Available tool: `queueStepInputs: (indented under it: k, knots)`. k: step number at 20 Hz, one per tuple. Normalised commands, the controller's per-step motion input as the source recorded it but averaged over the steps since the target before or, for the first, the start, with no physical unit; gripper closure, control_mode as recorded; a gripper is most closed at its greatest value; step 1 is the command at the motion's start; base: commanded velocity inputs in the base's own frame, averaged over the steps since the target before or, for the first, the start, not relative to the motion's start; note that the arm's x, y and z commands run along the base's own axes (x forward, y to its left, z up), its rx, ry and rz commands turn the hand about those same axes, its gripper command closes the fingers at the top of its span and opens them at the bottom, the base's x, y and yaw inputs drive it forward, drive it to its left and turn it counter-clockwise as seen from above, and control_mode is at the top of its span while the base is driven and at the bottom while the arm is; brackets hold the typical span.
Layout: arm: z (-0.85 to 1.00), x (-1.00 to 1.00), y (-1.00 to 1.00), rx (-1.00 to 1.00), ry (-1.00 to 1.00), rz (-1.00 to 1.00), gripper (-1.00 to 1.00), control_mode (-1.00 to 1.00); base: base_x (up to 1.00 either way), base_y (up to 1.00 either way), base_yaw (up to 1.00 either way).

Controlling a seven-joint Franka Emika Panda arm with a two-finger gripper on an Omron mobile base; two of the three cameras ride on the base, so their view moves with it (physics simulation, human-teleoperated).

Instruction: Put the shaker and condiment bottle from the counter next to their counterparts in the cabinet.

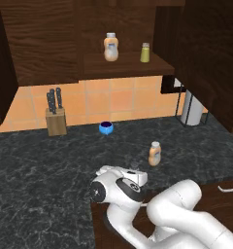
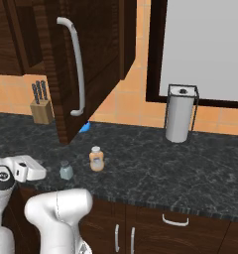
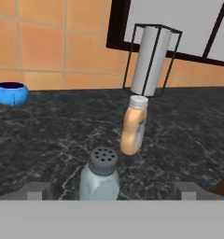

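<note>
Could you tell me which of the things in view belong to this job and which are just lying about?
Job:
- shaker, between the open gripper tips
- condiment bottle
- counter
- counterparts on the cabinet shelf

Lying about:
- knife block
- blue bowl
- paper towel holder

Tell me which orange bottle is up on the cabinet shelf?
The paler orange-tan bottle with the white cap, beside the slim yellow-green shaker. The other orange-tan squeeze bottle stands down on the black marbled counter.
</note>
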Motion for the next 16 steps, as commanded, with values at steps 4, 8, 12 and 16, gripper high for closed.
queueStepInputs:
  k: [4,8,12,16]
  knots:
    - [-0.31,0.02,0.0,0.0,-0.05,0.0,-1.0,-1.0,0.0,0.0,0.0]
    - [-0.27,0.18,0.0,0.0,-0.03,0.0,-1.0,-1.0,0.0,0.0,0.0]
    - [-0.19,0.02,-0.04,0.02,0.0,0.0,-1.0,-1.0,0.0,0.0,0.0]
    - [-0.12,0.12,-0.1,0.04,0.0,0.0,-1.0,-1.0,0.0,0.0,0.0]
